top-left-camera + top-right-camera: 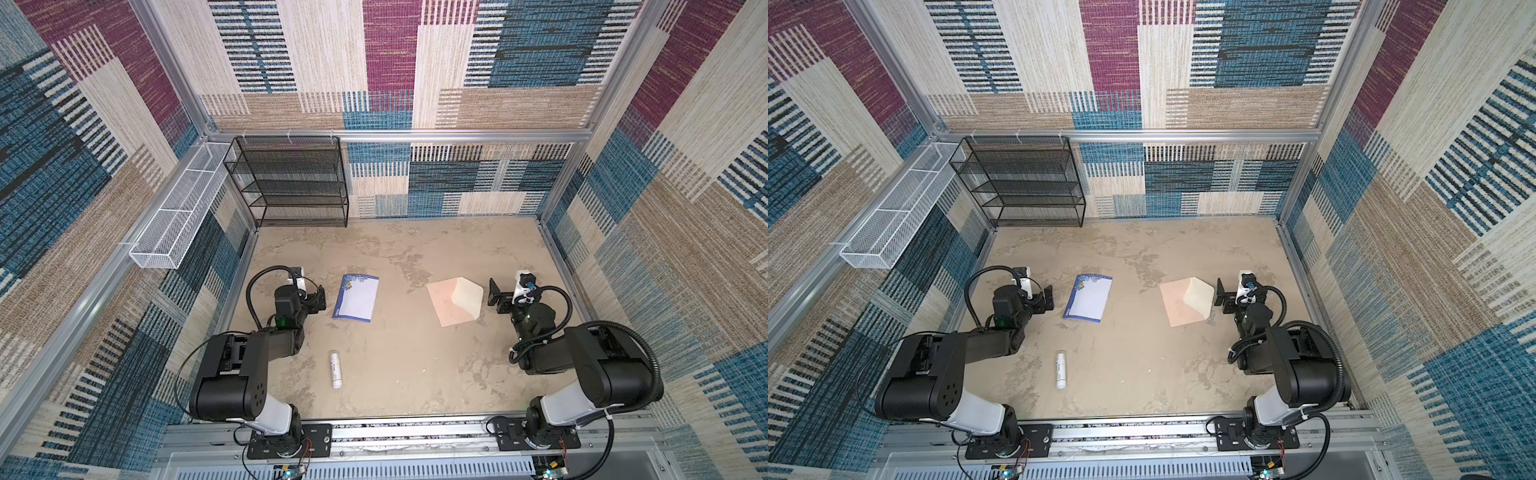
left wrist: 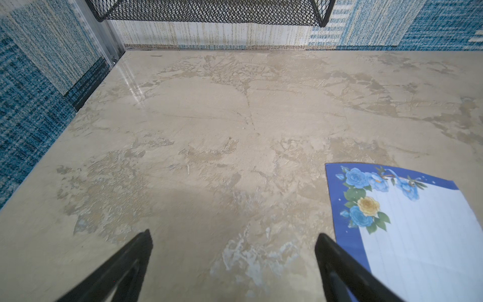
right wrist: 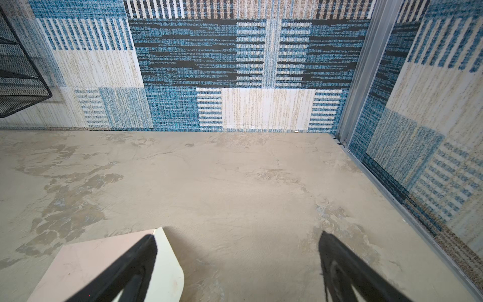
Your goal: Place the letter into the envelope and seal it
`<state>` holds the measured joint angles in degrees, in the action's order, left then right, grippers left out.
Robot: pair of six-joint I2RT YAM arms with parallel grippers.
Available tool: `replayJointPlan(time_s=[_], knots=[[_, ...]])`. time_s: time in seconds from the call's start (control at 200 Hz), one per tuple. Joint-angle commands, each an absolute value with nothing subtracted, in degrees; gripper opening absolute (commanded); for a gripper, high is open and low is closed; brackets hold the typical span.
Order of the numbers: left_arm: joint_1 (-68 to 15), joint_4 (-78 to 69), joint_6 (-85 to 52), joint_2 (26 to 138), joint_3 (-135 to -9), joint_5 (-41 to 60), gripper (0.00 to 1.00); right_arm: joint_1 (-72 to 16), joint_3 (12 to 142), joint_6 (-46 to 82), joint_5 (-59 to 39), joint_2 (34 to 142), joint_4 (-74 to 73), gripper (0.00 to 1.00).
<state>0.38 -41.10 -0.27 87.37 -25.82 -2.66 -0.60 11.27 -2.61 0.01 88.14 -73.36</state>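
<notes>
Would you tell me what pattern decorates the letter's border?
Dark blue with blue and yellow roses on the letter; best in the left wrist view.

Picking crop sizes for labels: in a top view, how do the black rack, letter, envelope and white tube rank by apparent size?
1. rack: clearly largest, though farthest back.
2. envelope and letter: nearly alike, not ranked; the envelope's open flap adds some area.
3. tube: smallest.

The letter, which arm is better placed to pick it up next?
Left, most likely. The open left gripper sits just beside the letter; the right gripper, also open, is farther off, beside the envelope.
</notes>
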Motion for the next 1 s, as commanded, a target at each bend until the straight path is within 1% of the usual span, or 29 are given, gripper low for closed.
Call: replayJointPlan(time_s=[0.0,0.321,0.461,0.596,0.626,0.671,0.716,0.741,0.811,0.867,0.992], knots=[[0.4,-41.4,0.6,87.3,-26.2,-2.2,1.00,-0.5,11.6,-2.1,0.0,88.2,-74.7,1.00],[0.7,-41.2,0.5,87.5,-26.4,-1.7,1.00,-0.4,11.7,-2.0,-0.1,88.1,-74.5,1.00],[1.3,-40.7,0.4,87.6,-26.7,-0.3,1.00,0.7,12.6,-1.4,-2.6,88.1,-72.8,1.00],[1.3,-40.4,0.3,87.5,-26.8,-0.1,1.00,0.7,12.4,-1.4,-2.6,88.1,-72.9,1.00],[1.4,-40.6,0.4,87.5,-26.7,0.0,0.99,0.7,12.5,-1.4,-2.6,87.9,-73.1,1.00],[1.3,-41.1,0.9,87.5,-26.5,0.9,0.93,0.7,13.1,-1.6,-2.9,87.0,-71.7,0.97],[1.2,-40.9,2.2,86.8,-26.8,2.7,0.84,0.6,15.6,-2.0,-3.2,84.0,-65.4,0.94],[0.9,-38.4,2.4,85.5,-27.6,2.4,0.81,0.5,17.6,-2.1,-2.8,82.2,-60.4,0.93],[0.3,-24.8,0.1,80.0,-31.9,-3.5,0.79,0.5,23.5,0.9,0.2,76.9,-47.9,0.94],[0.2,-18.0,-3.3,75.6,-34.7,-8.5,0.79,0.5,28.1,5.2,1.3,73.9,-39.6,0.93],[-0.5,-5.1,-9.0,67.0,-40.2,-10.5,0.71,0.5,40.1,16.8,1.9,71.3,-18.5,0.89]])
